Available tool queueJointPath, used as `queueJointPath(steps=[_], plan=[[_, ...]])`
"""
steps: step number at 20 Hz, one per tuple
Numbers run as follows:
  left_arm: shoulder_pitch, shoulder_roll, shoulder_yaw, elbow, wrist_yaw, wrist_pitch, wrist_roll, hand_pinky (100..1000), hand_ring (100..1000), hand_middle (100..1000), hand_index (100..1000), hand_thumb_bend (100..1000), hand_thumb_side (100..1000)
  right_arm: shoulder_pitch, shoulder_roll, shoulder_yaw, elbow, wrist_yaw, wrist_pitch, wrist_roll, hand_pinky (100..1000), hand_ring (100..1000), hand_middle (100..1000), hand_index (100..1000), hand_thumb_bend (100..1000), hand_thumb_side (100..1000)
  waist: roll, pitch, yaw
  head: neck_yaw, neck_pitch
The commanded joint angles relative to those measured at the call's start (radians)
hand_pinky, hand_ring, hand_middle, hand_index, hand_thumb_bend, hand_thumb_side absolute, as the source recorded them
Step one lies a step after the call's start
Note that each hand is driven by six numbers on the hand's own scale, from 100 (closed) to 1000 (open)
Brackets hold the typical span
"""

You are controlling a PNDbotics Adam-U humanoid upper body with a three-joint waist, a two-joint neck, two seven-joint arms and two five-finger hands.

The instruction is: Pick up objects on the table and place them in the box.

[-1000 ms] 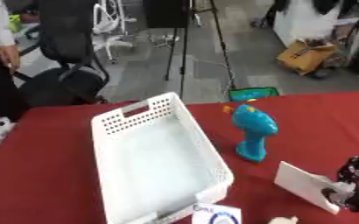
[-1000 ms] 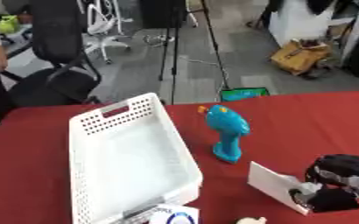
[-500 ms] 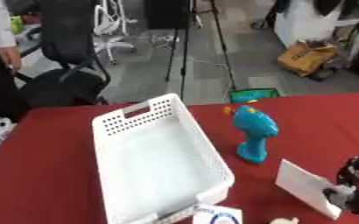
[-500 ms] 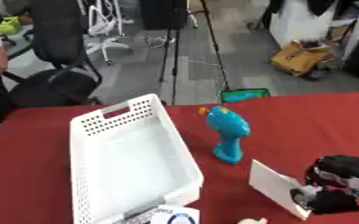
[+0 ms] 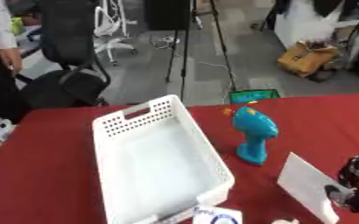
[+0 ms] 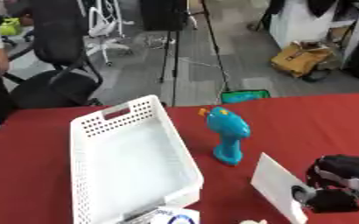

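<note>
Right eye view: right hand (image 6: pixel 337 188) apparently pinches a flat white card (image 6: pixel 273 186) beside the teal toy (image 6: pixel 227 133).

I see a red worktop (image 6: pixel 44 131). A white box (image 6: pixel 129 162) sits on it. Just right of the box stands a blue toy (image 6: pixel 227 133). Further right of the box is a white card (image 6: pixel 277 187). Near the box's front corner lies something flat-sided, white with a blue (image 6: pixel 173 217) ring.
</note>
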Motion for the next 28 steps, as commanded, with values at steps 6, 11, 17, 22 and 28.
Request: queueJointPath(steps=[6, 11, 17, 22, 28], plan=[[-0.012, 0.014, 0.005, -0.01, 0.004, -0.001, -0.003, 664, 630, 622, 732, 100, 910, -0.009, -0.026, -0.019, -0.004, -0.018, 0.008, -0.014, 907, 841, 388, 558, 100, 799, 0.0, -0.017, 0.001, 0.0, -0.007], [-0.013, 0.014, 0.005, -0.01, 0.004, -0.001, -0.004, 663, 630, 622, 732, 100, 907, -0.009, -0.03, -0.021, -0.016, -0.018, 0.02, -0.036, 899, 809, 342, 511, 100, 732, 0.0, -0.019, -0.001, -0.001, -0.008], [-0.015, 0.014, 0.005, -0.01, 0.003, -0.002, -0.006, 662, 630, 622, 731, 100, 906, -0.01, -0.032, -0.02, -0.022, -0.017, 0.03, -0.054, 879, 766, 301, 460, 100, 691, 0.0, -0.019, 0.0, -0.002, -0.01], [-0.016, 0.014, 0.005, -0.01, 0.004, -0.002, -0.007, 662, 629, 622, 731, 100, 905, -0.011, -0.033, -0.02, -0.022, -0.012, 0.032, -0.066, 875, 739, 278, 433, 100, 662, 0.0, -0.019, 0.001, -0.003, -0.011], [-0.016, 0.014, 0.004, -0.01, 0.004, -0.002, -0.007, 662, 629, 622, 731, 100, 905, -0.012, -0.033, -0.018, -0.023, -0.002, 0.029, -0.078, 874, 723, 265, 423, 100, 657, 0.0, -0.018, 0.0, -0.005, -0.012]])
